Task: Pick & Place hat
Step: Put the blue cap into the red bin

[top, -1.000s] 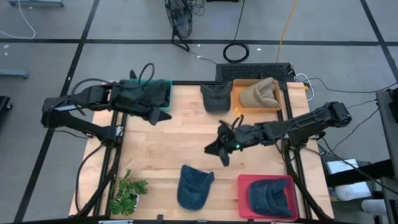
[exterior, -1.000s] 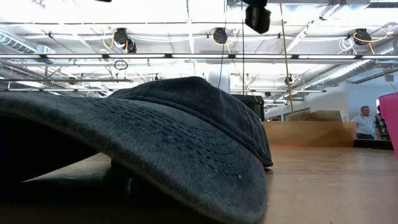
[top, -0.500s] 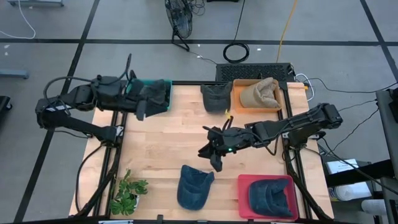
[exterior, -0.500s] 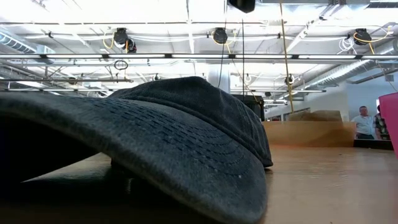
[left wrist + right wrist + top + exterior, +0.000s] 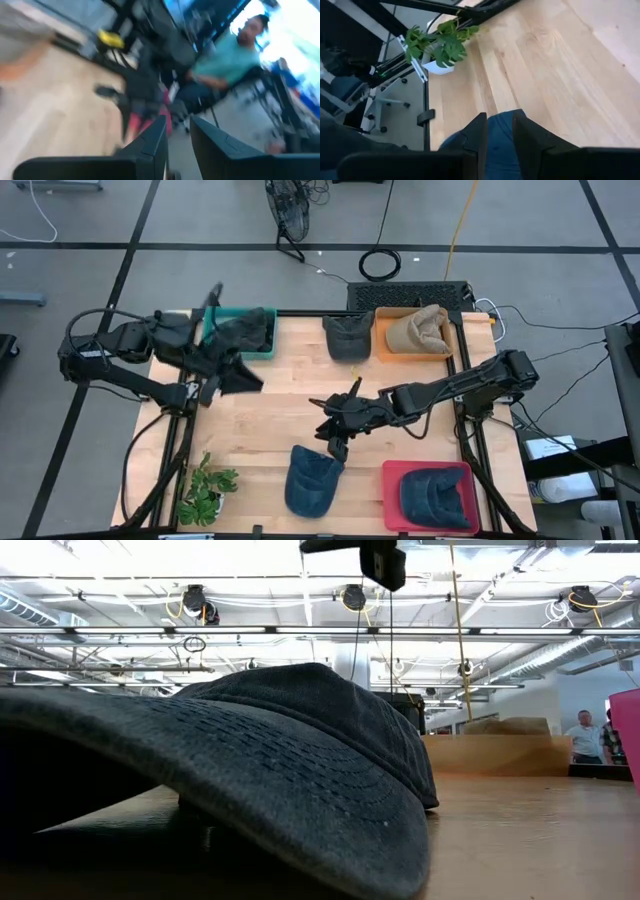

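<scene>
On the pale wooden bench (image 5: 270,415): right tool (image 5: 333,442), fingers nearly together, holding nothing, hovering above soft blue cap (image 5: 308,480); left tool (image 5: 222,376) likewise empty, near green bin (image 5: 268,320).

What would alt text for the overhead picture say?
Seen from above, the right hand hovers just over a blue hat lying on the wooden table. The left hand is moving near a green bin; another hat sits in a red bin.
</scene>
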### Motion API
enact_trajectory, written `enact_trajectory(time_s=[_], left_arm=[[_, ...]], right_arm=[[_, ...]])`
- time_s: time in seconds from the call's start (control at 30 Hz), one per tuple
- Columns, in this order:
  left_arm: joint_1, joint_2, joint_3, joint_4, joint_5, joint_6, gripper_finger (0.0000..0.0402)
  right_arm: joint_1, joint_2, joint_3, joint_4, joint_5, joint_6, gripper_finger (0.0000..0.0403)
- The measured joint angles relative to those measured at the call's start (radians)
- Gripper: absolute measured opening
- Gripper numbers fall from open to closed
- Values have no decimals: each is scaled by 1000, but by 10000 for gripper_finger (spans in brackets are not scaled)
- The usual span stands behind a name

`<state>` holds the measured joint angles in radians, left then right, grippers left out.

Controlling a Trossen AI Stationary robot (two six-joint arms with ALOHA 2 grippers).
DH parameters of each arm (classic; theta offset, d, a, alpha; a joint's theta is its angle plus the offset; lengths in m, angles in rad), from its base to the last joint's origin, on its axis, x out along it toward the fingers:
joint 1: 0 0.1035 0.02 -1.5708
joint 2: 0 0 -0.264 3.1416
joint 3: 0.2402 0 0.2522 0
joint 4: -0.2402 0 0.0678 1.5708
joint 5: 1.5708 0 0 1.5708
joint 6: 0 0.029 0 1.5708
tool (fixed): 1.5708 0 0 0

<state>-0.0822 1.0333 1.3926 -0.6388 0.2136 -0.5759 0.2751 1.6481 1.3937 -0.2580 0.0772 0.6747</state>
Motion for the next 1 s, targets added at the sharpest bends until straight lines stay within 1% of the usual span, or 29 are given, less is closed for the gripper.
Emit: enact_trajectory(time_s=[0.1,0.2,0.4,0.5,0.57,0.63,0.7,0.83,0.93,1.0], left_arm=[[-45,0,0,-86,6,25,93],[-85,-1,0,-158,-2,28,93],[-139,1,0,-183,-15,59,93],[-158,9,0,-184,-61,66,93],[-169,14,0,-194,-110,58,93],[-171,15,0,-201,-162,58,93],[-171,16,0,-204,-206,49,93],[-170,16,0,-203,-290,11,93],[-170,18,0,-204,-319,-24,93],[-170,24,0,-204,-316,-33,93]], right_arm=[[2,20,0,-1,-1,40,70],[27,44,0,0,-10,73,70],[67,101,0,-9,-26,92,70],[67,103,0,17,-29,91,71],[67,103,0,42,-52,69,75],[78,103,0,29,-48,43,83],[86,111,0,14,-21,20,95],[87,147,0,39,-3,-13,129],[86,180,0,71,-8,-51,156],[89,200,0,87,-52,-82,171]])
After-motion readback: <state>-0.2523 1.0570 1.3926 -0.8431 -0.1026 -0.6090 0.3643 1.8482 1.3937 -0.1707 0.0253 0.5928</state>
